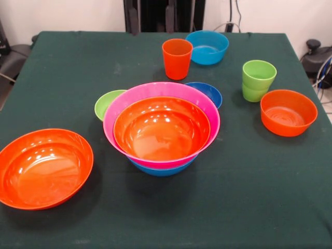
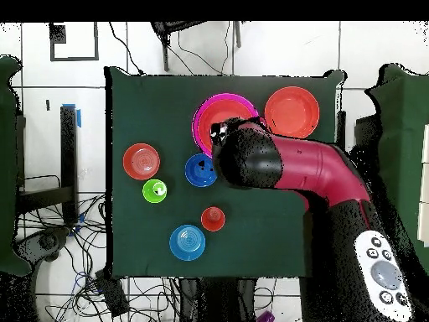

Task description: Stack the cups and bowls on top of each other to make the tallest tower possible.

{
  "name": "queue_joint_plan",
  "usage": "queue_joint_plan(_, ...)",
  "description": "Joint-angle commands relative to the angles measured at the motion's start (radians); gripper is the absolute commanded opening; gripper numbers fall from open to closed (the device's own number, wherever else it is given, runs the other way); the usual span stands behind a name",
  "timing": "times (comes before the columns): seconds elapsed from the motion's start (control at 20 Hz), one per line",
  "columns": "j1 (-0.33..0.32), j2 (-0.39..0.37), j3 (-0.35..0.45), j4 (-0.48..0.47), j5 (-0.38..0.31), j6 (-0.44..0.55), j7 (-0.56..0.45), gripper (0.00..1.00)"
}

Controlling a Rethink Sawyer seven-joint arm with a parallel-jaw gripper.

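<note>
We read no writing on the tower [image 1: 161,132] or orange cup [image 1: 177,58]; the arm seemingly hides the gripper, fingers' state unclear.

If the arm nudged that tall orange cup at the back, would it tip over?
Probably fairly easily. The orange cup stands upright, taller than wide, on a narrower base. Its glossy plastic looks light and slippery, so it may equally slide on the green cloth.

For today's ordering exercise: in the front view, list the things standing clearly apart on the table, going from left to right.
Large orange bowl → orange cup → light blue bowl → stacked green cups → smaller orange bowl. The central pile and the bowls tucked behind it overlap, so they are left out.
</note>
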Motion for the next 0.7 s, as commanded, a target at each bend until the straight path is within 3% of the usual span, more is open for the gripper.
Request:
queue_joint_plan(0.05,-0.011,0.023,0.093,-0.112,0.012,0.173,-0.070,1.00)
queue_joint_plan(0.7,-0.061,0.112,0.150,-0.237,-0.050,0.223,-0.153,1.00)
